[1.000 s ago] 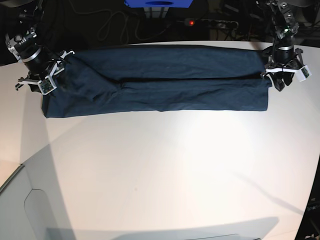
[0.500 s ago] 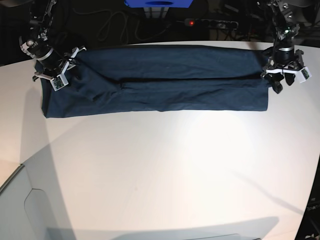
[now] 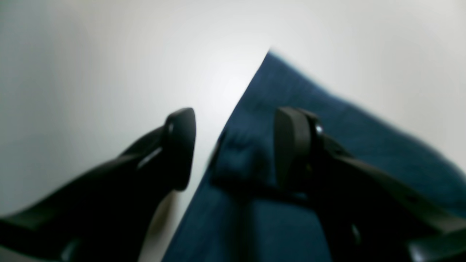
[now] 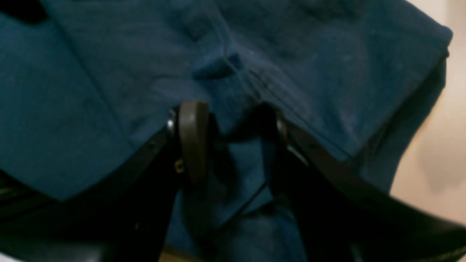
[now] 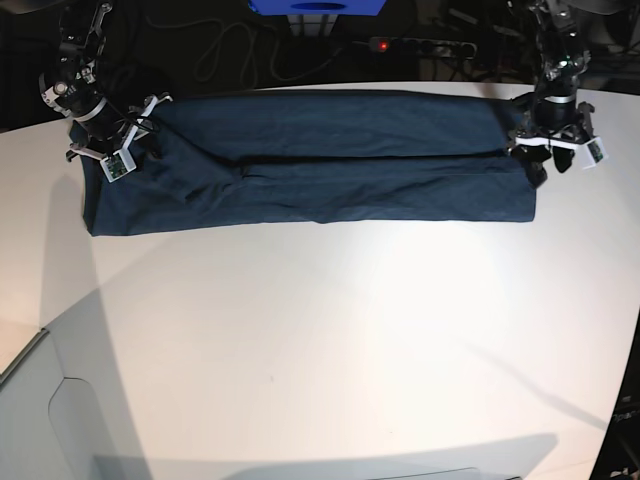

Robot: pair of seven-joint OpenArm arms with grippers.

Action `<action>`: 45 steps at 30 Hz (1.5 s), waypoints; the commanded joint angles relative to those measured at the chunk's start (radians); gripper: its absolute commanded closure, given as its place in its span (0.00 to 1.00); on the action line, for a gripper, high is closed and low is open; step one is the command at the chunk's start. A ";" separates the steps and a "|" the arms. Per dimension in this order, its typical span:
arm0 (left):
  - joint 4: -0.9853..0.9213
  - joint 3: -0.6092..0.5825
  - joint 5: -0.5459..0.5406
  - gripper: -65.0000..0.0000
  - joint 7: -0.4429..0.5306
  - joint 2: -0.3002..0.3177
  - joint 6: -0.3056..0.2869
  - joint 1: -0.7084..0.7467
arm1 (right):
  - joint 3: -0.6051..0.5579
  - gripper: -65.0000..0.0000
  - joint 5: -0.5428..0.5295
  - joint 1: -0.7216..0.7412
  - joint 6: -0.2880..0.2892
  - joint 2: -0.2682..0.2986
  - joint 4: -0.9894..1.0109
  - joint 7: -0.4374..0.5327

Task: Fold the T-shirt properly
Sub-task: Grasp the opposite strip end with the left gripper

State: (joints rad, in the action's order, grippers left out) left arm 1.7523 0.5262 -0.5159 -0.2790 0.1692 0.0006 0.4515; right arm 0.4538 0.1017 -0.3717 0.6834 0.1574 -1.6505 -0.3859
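The dark navy T-shirt lies folded into a long band across the far part of the white table. At its right end my left gripper stands open. In the left wrist view its fingers straddle the T-shirt's edge, and a small bump of cloth lies loose between them. At the band's left end my right gripper is part open over the T-shirt. The right wrist view shows a bunched fold of the T-shirt filling the gap of that gripper.
Behind the table's far edge are a power strip with a red light, dark cables and a blue object. A grey panel sits at the lower left corner.
My left gripper has opened, let go of the T-shirt's right end and shifted slightly left. The right gripper moved down and right, then held still.
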 commanded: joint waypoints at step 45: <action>-0.114 0.005 -0.003 0.50 -0.177 0.014 -0.003 -0.024 | 0.004 0.66 -0.013 -0.008 0.015 0.011 -0.020 0.018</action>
State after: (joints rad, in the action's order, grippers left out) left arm 1.6249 0.5274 -0.5133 -0.4728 0.1741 -0.0006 0.4267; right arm 0.4530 0.1013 -0.3786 0.6834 0.1574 -1.6505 -0.3859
